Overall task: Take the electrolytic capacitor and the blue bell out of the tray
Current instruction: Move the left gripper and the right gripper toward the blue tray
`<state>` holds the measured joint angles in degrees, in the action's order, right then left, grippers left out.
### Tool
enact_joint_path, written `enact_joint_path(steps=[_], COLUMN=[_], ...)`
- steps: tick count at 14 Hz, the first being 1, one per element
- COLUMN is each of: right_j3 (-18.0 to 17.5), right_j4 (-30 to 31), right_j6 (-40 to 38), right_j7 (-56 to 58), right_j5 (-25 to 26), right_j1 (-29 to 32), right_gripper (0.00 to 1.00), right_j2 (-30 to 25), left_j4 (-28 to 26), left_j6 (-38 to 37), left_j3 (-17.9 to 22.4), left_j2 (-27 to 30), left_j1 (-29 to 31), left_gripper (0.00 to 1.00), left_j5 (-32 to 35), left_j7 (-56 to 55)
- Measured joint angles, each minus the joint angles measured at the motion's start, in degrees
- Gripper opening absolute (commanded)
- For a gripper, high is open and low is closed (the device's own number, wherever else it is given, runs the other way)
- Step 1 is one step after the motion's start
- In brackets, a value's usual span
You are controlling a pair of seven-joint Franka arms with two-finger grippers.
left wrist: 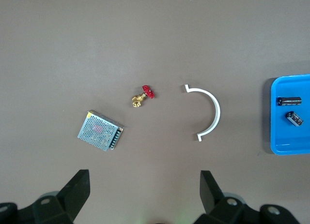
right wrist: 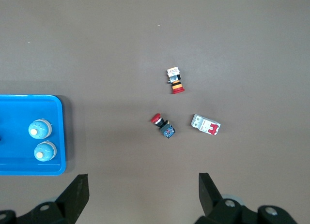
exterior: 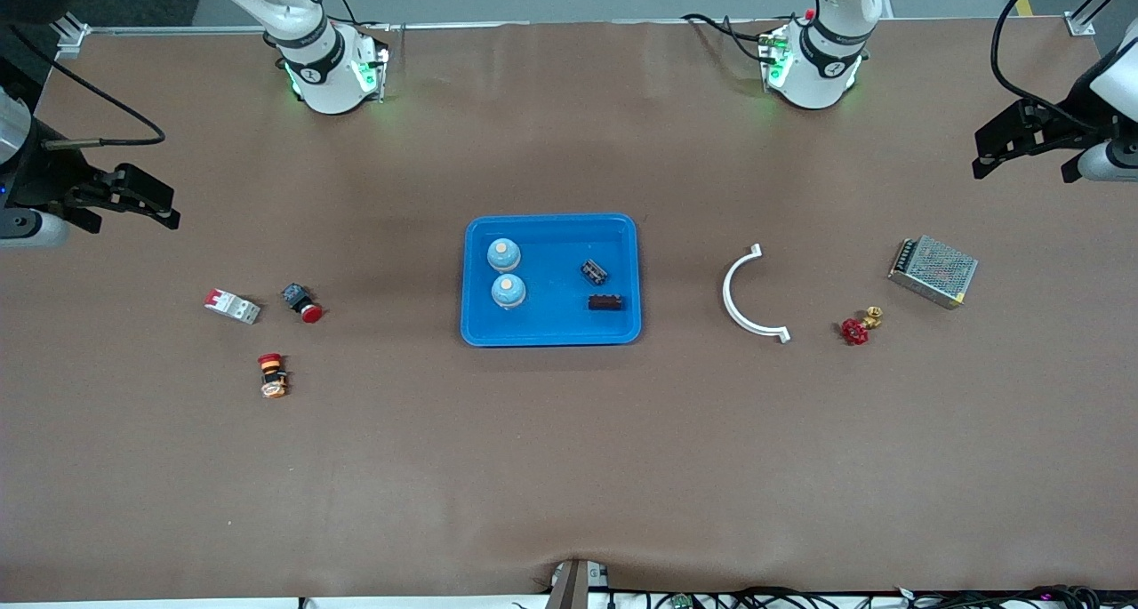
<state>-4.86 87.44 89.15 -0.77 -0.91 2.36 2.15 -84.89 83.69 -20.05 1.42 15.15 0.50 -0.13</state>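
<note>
A blue tray (exterior: 551,338) sits mid-table. In it stand two light-blue bells (exterior: 503,254) (exterior: 508,291), toward the right arm's end, and two dark capacitors (exterior: 594,272) (exterior: 605,302), toward the left arm's end. My left gripper (exterior: 982,154) is open and empty, up over the left arm's end of the table. Its wrist view (left wrist: 144,185) shows the tray (left wrist: 290,149) and the capacitors (left wrist: 289,101) (left wrist: 294,118). My right gripper (exterior: 133,218) is open and empty over the right arm's end. Its wrist view (right wrist: 144,187) shows the tray (right wrist: 19,168) and the bells (right wrist: 39,129) (right wrist: 45,151).
Toward the left arm's end lie a white curved bracket (exterior: 745,293), a red-handled brass valve (exterior: 858,327) and a metal mesh power supply (exterior: 933,271). Toward the right arm's end lie a white-and-red breaker (exterior: 231,305), a red push button (exterior: 302,303) and a striped stop button (exterior: 273,374).
</note>
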Motion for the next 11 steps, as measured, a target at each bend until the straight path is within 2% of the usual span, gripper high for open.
enact_joint_path(steps=[7, 11], right_j3=[0.00, 0.02], right_j4=[0.03, 0.05], right_j6=[-0.02, -0.02], right_j7=[0.00, 0.02], right_j5=[0.00, 0.10], right_j1=[0.00, 0.00], right_gripper=[1.00, 1.00], right_j2=[0.00, 0.00], left_j4=[-0.04, -1.89], left_j6=[0.00, 0.32], left_j3=[0.01, 0.14], left_j2=[-0.01, -1.10], left_j1=[0.04, 0.76], left_gripper=[1.00, 1.00], left_j5=[0.00, 0.00], left_j7=[0.00, 0.00])
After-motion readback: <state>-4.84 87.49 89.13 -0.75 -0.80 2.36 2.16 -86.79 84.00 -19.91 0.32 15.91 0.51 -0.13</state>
